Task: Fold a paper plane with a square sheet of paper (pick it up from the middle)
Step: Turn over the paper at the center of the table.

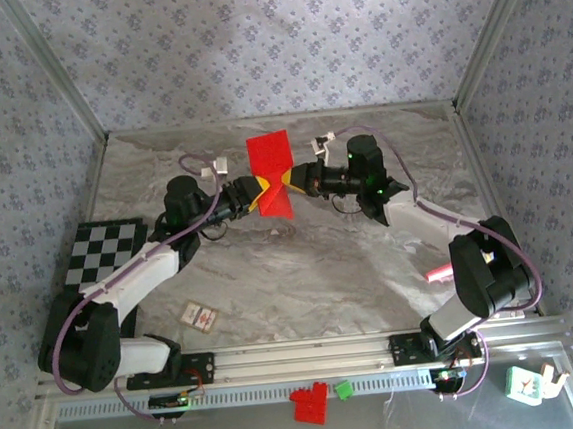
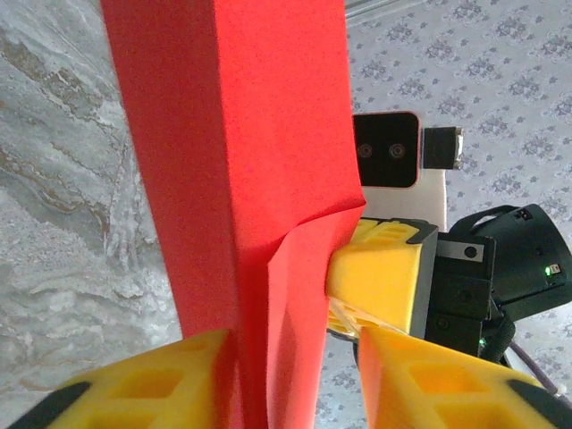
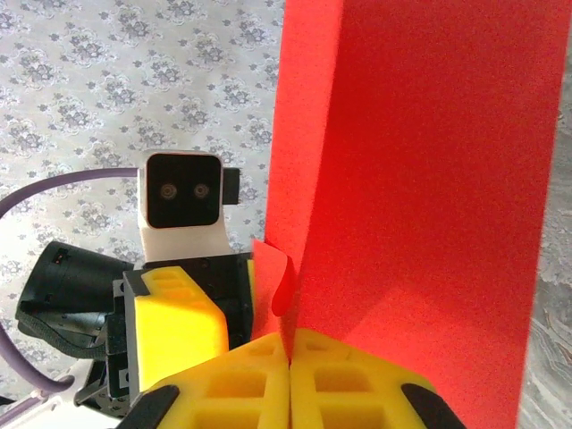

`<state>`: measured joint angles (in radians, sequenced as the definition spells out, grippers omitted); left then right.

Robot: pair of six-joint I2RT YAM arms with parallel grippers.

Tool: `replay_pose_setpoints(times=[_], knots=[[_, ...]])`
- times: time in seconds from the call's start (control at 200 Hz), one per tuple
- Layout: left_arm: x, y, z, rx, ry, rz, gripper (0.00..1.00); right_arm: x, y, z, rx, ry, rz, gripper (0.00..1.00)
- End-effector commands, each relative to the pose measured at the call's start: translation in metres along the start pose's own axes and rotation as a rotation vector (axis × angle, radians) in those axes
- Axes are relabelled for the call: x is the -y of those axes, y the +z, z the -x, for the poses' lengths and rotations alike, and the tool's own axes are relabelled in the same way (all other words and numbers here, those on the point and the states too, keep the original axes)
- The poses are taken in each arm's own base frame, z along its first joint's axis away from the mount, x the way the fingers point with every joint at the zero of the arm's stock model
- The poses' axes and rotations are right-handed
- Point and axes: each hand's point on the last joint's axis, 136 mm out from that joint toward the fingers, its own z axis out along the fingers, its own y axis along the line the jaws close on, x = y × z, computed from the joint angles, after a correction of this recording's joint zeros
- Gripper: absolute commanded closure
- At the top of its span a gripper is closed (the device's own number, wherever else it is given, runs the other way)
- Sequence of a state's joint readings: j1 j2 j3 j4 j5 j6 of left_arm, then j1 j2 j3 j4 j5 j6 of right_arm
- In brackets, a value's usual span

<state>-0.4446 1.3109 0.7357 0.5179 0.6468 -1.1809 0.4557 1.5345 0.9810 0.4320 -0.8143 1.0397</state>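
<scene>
Seen from above, two robot arms reach in from the near edge of a marbled table (image 1: 371,257) and meet over its middle. At far left a checkered board (image 1: 109,252) lies flat, with a small white card (image 1: 200,315) nearer the centre.

The left gripper (image 1: 254,193) comes in from the left. In its wrist view its yellow fingers (image 2: 152,389) stand partly apart, one on each side of the red paper (image 1: 270,158). One finger sits against the sheet and a gap shows beside the other, so we judge it is not clamped.

The red paper is a folded strip held above the table between the two grippers. Its long side runs across the line joining them, toward the back wall in the overhead view. We cannot tell how steeply it tilts.

The right gripper (image 1: 294,183) comes in from the right, its fingers (image 3: 357,389) pressed together and pinching the paper's lower part, where the sheet puckers.

Both grippers are level with the same narrow waist of the strip. We judge the next move depends on the left fingers closing there.
</scene>
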Motion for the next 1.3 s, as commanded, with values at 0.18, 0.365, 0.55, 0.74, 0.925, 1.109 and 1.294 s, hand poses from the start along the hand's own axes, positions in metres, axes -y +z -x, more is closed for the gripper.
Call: replay_pose_setpoints(times=[0.18,0.365,0.55,0.74,0.925,1.109,1.294], knots=[[0.002,-0.002,0.005,0.012,0.055,0.011,0.79,-0.004,0.001,0.005,-0.002,-0.010,0.015,0.89],[-0.011,-0.004,0.008,0.013,0.098,0.097,0.90,0.022,-0.017,0.006,0.041,-0.025,-0.145,0.52],[-0.050,-0.025,0.010,0.004,0.238,0.410,0.91,0.056,-0.062,0.010,0.130,-0.084,-0.460,0.29],[-0.091,-0.068,0.017,-0.040,0.433,0.860,0.90,0.080,-0.099,0.014,0.207,-0.130,-0.679,0.21],[-0.113,-0.094,0.024,-0.117,0.608,1.250,0.90,0.098,-0.116,0.016,0.271,-0.138,-0.778,0.08],[-0.130,-0.094,0.023,-0.166,0.717,1.520,0.89,0.112,-0.125,0.015,0.309,-0.144,-0.826,0.00],[-0.148,-0.082,0.006,-0.252,0.786,1.707,0.90,0.121,-0.138,0.015,0.320,-0.165,-0.881,0.00]])
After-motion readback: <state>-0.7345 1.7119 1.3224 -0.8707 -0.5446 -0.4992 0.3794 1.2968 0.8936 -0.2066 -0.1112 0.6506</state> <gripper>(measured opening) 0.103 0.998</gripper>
